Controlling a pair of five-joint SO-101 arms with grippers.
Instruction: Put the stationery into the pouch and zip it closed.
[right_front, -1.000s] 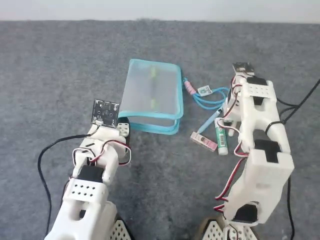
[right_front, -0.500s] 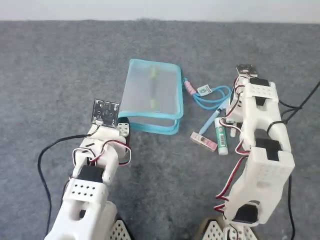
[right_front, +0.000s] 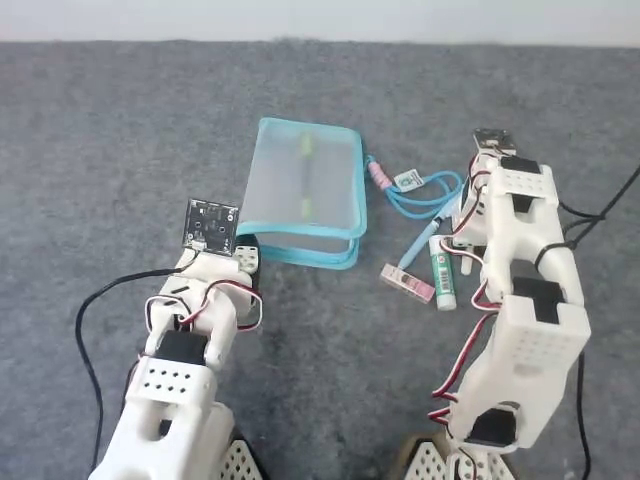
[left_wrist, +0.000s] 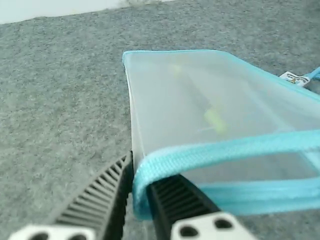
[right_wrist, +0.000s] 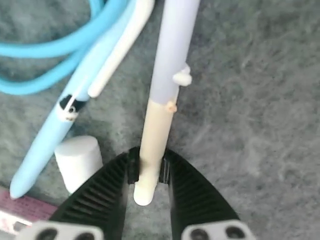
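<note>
The translucent pouch (right_front: 305, 185) with teal edging lies flat at the table's middle, a yellow-green item (left_wrist: 214, 119) inside it. My left gripper (right_front: 250, 256) (left_wrist: 139, 175) is shut on the pouch's teal zipper edge (left_wrist: 165, 157) at its near corner. My right gripper (right_front: 462, 222) (right_wrist: 148, 160) is down on the table, shut on the cream end of a lavender pen (right_wrist: 167, 60). Beside it lie a light blue pen (right_front: 418, 245) (right_wrist: 82, 107), a green-and-white glue stick (right_front: 441, 272) with its white cap (right_wrist: 77, 161), and a pink eraser (right_front: 407, 282).
A blue looped cord (right_front: 418, 200) (right_wrist: 45, 50) with a white tag (right_front: 407, 181) and pink bead (right_front: 378, 172) trails from the pouch's right side towards the pens. Grey carpet (right_front: 120, 130) covers the table, with open room on the left and at the back.
The right arm has shifted slightly to the right over the pens. The left arm and the pouch have stayed where they were.
</note>
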